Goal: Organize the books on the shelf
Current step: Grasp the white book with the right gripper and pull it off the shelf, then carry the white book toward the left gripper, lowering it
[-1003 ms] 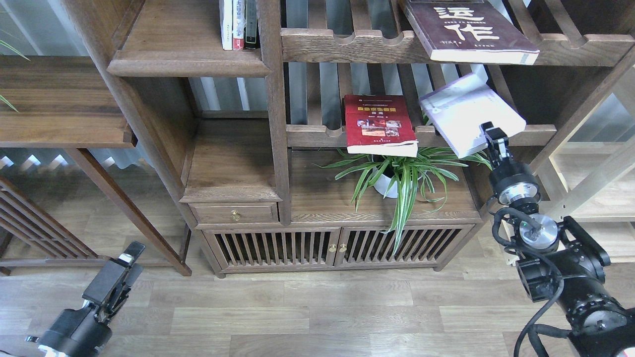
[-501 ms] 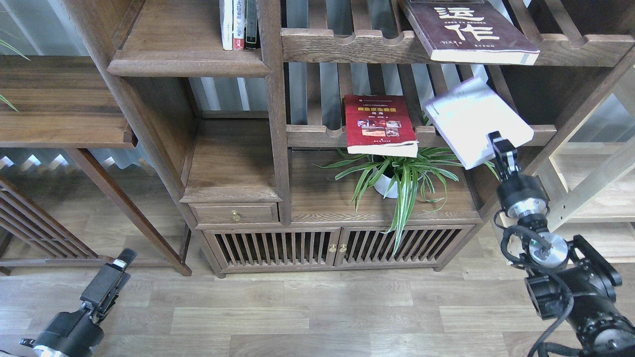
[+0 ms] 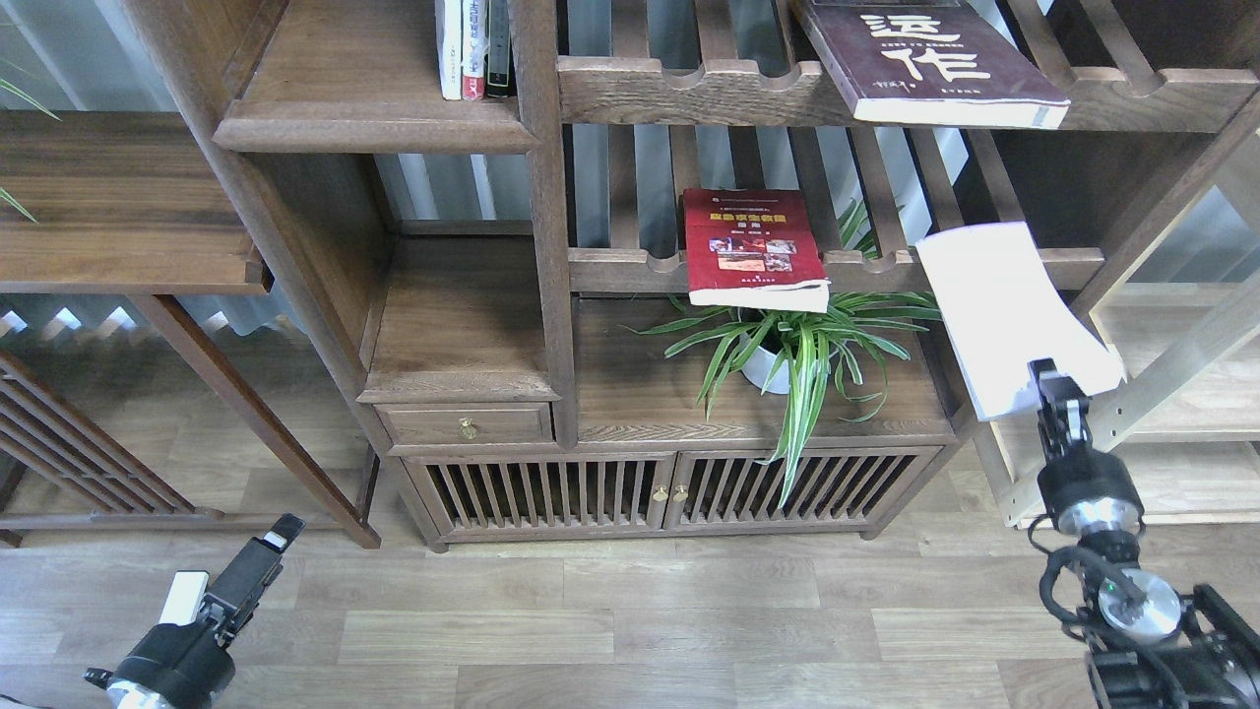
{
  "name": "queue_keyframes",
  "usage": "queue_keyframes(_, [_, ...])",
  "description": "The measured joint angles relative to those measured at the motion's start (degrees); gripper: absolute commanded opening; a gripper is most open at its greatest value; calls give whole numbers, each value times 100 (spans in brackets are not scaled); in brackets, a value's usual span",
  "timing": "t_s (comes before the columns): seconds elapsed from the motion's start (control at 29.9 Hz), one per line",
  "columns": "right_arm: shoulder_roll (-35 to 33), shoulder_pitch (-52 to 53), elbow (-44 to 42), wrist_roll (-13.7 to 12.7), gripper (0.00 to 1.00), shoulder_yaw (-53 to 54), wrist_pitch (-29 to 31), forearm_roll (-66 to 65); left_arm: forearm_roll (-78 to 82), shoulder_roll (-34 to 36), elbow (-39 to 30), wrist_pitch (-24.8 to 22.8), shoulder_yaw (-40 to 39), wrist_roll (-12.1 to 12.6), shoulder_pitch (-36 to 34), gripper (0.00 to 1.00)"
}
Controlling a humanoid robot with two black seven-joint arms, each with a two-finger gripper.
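our right pincer is clamped on the near corner of the pale lavender-white book, holding it in the air in front of the right end of the bookcase, clear of the lower slatted rack and tilted with its far edge higher. the red book lies flat on that rack, its near edge hanging over the scalloped front rail, just above the leaves of the potted plant that stands on the cabinet top. the maroon book with the big white characters lies on the upper slatted rack, also overhanging the rail. the shelf sits at upper left of the bookcase, a solid dark board with a thick rounded front edge, and a few thin upright volumes (white, red and dark spines) stand at its right end against the post. our left pincer hangs low over the wooden floor at lower left, well apart from every book; its fingers stand a little apart with nothing between them.
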Motion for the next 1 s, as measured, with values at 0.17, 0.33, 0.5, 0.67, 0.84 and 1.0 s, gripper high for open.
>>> queue_keyframes(0.17, [0,-491,145,-3,4,0,-6,5,0,-100,156,0,192,7,-176,99])
queue_keyframes(0.33, [70,-897,497,9,4,-28,-2,40,0,-133,167,0,539,9,-327,99])
queue_keyframes(0.5, [338,-1349,1014,3,4,-186,1,34,-167,-136,154,0,1107,29,-483,99])
queue_keyframes(0.67, [586,-1745,1491,-5,4,-597,3,-3,-455,-134,34,0,1663,43,-682,99])
queue_keyframes(0.84, [772,-2001,1875,-5,4,-1326,3,-91,-515,-131,-105,0,1903,38,-711,99])
queue_keyframes(1.0, [1136,-2021,2044,-7,4,-1748,3,-357,-617,-148,-270,0,1959,14,-634,99])
